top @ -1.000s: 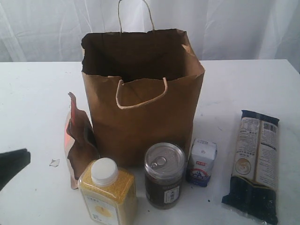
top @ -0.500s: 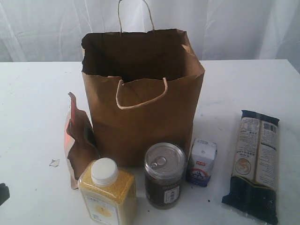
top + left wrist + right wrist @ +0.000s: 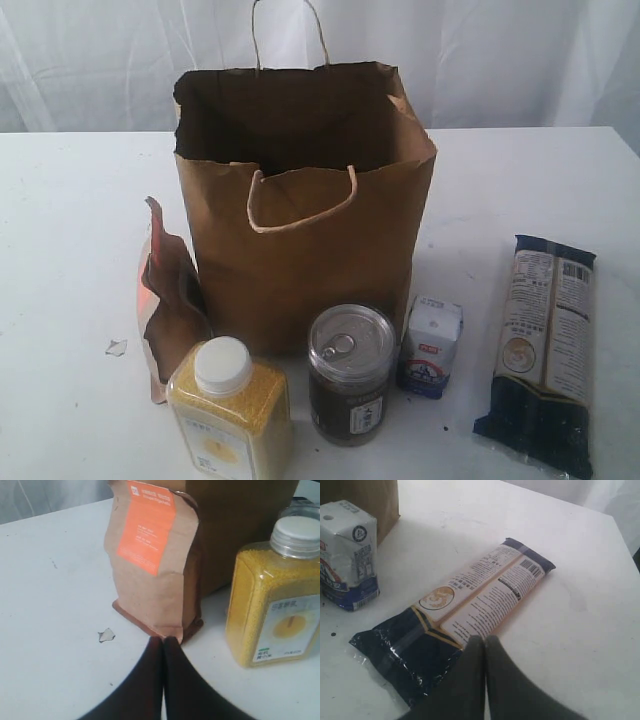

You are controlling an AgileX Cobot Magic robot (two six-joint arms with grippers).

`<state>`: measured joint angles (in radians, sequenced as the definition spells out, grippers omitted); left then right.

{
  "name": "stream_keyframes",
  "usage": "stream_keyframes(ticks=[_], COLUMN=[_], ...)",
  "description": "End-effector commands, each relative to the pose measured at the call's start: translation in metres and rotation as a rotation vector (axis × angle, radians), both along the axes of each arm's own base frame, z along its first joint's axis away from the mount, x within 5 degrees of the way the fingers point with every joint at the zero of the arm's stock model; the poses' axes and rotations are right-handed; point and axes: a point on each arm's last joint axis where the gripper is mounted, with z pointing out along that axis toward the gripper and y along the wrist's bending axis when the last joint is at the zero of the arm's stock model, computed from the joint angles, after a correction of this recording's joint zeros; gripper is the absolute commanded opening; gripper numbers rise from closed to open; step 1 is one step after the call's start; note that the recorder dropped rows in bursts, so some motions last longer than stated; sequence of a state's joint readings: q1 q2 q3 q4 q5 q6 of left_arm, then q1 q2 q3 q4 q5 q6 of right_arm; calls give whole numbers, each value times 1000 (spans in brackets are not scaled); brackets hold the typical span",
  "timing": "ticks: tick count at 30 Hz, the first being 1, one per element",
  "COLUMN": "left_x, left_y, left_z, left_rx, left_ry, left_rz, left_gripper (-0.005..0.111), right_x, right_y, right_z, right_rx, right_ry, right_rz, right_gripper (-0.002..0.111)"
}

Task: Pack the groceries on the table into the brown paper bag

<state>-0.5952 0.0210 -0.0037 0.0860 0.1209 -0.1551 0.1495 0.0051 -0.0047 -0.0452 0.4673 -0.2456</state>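
Five groceries show on the table [image 3: 60, 250], and none sits in the bag yet.

At the left of the exterior view, the brown pouch with the orange top [image 3: 170, 300] stands upright against the bag's left wall. I'd judge the wall is what props it up. In the left wrist view your left gripper [image 3: 163, 639] has its fingers pressed together on nothing, with the tips just short of the pouch's base.

At lower centre-left the white-capped bottle [image 3: 232, 415] stands capped, filled almost to the neck with yellow grain. Behind it, mid-frame, the brown paper bag [image 3: 300, 260] stands with its mouth wide open. The part of its inside you can see is dark and bare, and its floor is hidden.

Right of the bottle the pull-tab can [image 3: 350, 375] stands sealed, with dark contents showing through its side. The small white-blue carton [image 3: 432, 347] stands closed just beside it.

At far right the long dark noodle packet [image 3: 545, 350] lies flat, well apart from the bag. Your right gripper [image 3: 482, 637], also pinched shut and empty, is held back short of the packet's near edge. It does not touch the packet.
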Motion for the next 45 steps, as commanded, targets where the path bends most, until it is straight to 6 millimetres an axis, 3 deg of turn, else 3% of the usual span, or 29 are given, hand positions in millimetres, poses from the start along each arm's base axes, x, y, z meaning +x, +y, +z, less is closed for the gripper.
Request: stream_keyframes(ticks=[1, 9, 21, 24, 28, 35, 38, 42, 45], left_x=[2, 6, 6, 6, 6, 6, 6, 6, 6], left_y=[4, 13, 15, 15, 15, 15, 15, 15, 15], left_z=[-1, -1, -1, -1, -1, -1, -1, -1, -1], left_rx=[-8, -5, -5, -5, -5, -5, -5, -5, -5], left_ry=[5, 3, 3, 3, 3, 3, 3, 3, 3], left_rz=[88, 266, 295, 295, 295, 295, 295, 295, 295], left_gripper=[1, 1, 1, 1, 1, 1, 1, 1, 1], right_x=[0, 0, 2, 4, 4, -11, -20, -30, -29], right_y=[0, 0, 0, 1, 3, 2, 1, 0, -1], right_z=[-1, -1, 3, 15, 49, 86, 96, 105, 104], right_rx=[-7, -7, -18, 1, 154, 222, 383, 827, 892], right_ry=[-7, -7, -58, -187, -542, -983, -1108, -1142, -1109], right_rz=[3, 3, 4, 12, 19, 55, 94, 230, 235], right_gripper=[0, 0, 0, 0, 0, 0, 0, 0, 0])
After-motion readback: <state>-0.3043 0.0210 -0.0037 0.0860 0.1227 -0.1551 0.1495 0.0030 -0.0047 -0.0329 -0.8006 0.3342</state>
